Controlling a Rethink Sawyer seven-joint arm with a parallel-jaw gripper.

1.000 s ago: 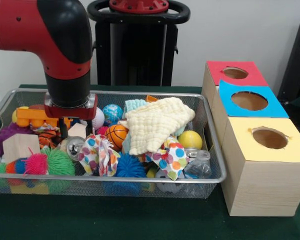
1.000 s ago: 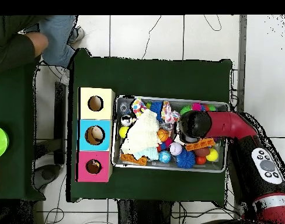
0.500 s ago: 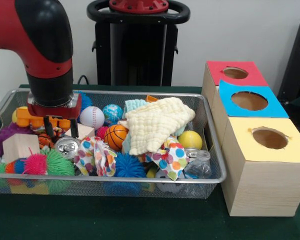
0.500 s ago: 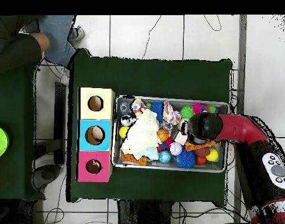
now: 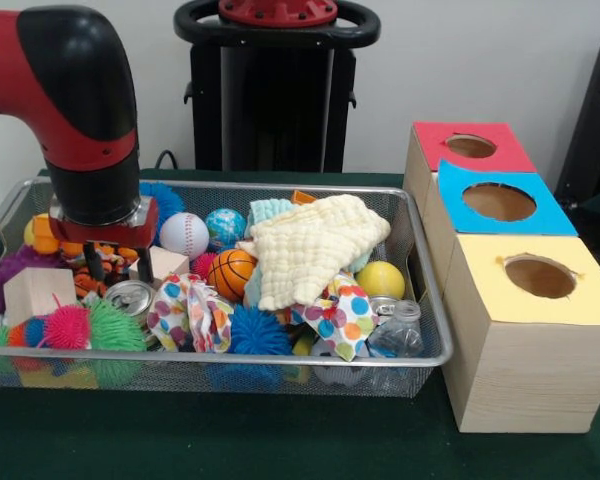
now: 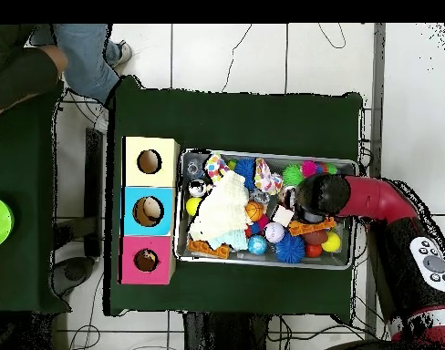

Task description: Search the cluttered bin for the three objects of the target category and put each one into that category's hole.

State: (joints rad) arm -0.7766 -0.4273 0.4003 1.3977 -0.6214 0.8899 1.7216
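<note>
Our gripper [image 5: 120, 268], fingers apart, hovers in the bin's [image 5: 280, 358] left end; small figures likely light, stiff—grasp their bodies.

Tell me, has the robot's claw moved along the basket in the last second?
Yes. In the front view the gripper has slid left, away from the baseball and toward the left end of the wire basket.

A robot lab: pedestal-mounted arm [image 5: 80, 110], green-clothed table [image 6: 235, 114], tiled floor [image 6: 263, 55].
</note>
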